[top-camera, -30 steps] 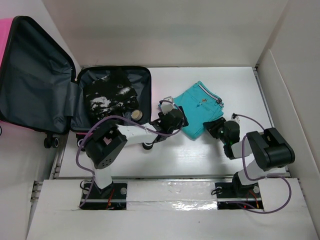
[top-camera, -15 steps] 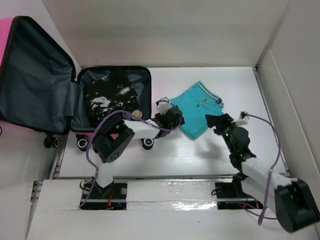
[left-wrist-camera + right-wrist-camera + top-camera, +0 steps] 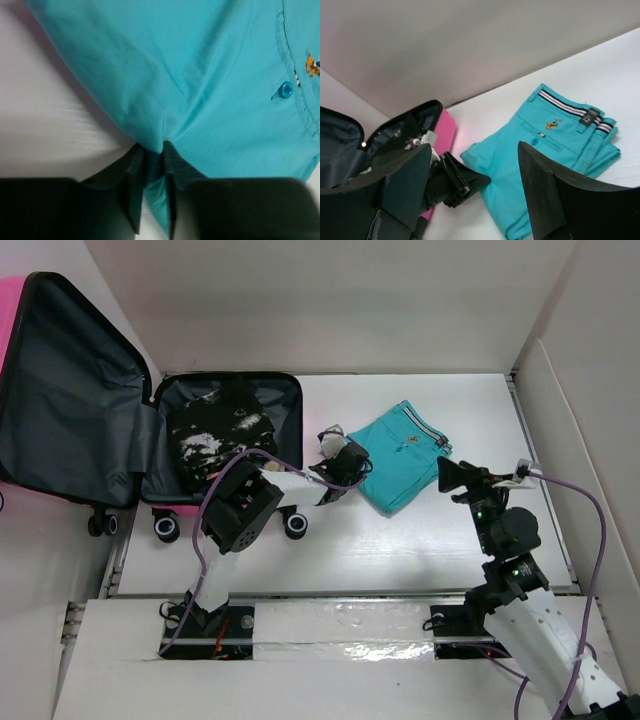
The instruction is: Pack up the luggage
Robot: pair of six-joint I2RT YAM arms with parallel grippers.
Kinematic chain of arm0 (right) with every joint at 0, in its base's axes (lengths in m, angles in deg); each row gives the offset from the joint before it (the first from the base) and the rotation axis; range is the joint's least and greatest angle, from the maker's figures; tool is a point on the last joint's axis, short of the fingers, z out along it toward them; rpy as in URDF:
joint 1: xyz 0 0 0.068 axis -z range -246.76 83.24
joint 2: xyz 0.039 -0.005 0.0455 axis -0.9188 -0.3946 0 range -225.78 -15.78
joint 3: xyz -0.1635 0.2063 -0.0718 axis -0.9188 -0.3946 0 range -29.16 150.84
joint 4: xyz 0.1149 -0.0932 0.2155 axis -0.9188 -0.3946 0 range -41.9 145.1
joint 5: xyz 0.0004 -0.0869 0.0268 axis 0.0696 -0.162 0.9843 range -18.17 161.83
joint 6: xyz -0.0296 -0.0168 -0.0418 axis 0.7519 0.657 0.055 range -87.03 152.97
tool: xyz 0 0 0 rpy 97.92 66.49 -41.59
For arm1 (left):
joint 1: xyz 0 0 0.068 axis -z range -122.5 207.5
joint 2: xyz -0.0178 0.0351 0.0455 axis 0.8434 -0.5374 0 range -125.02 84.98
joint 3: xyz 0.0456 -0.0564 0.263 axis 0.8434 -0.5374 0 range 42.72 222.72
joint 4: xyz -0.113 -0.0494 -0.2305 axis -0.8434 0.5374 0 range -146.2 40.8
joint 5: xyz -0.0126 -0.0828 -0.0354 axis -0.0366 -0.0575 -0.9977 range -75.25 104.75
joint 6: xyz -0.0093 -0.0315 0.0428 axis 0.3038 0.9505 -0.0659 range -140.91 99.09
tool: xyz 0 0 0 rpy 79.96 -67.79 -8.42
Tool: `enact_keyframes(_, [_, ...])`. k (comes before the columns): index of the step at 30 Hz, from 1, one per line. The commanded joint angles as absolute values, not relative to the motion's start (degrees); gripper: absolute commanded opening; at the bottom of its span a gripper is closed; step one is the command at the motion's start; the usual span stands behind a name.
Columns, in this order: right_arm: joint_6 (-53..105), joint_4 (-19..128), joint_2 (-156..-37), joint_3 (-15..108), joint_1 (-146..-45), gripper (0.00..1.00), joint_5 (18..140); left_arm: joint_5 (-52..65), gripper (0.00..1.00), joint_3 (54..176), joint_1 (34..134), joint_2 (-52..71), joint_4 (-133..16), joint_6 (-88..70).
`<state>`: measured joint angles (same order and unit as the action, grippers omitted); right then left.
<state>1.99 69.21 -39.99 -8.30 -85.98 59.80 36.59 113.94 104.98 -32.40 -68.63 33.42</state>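
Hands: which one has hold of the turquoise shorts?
The left hand: it is pinched shut on the edge of the folded turquoise fabric shorts. The right hand is open and holds nothing, off to their right.
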Motion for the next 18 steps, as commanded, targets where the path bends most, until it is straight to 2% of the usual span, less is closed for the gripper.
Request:
enact_keyframes(1, [5.9, 64.9, -38.5, -6.0, -86.5, 0.75, 60.7, 33.1, 0.1, 111.5, 103.6, -32.0, -72.4, 30.5])
enact_keyframes(3, [6.6, 64.9, -37.8, -6.0, -86.5, 0.75, 61.1, 31.8, 0.0, 112.2, 103.0, -31.2, -74.8, 27.5])
enact_keyframes(8, [8.6, 65.5, -37.7, -5.7, -86.5, 0.75, 61.7, 28.9, 0.0, 117.1, 101.7, -30.2, -74.0, 19.6])
enact_keyframes(13, [9.8, 65.7, -38.5, -6.5, -86.5, 0.75, 61.5, 24.8, 0.0, 121.6, 99.1, -24.0, -73.1, 9.3])
enact_keyframes(18, [9.8, 67.3, -39.1, -8.4, -86.5, 0.75, 60.8, 8.9, 0.0, 131.2, 90.0, -22.1, -64.7, 6.2])
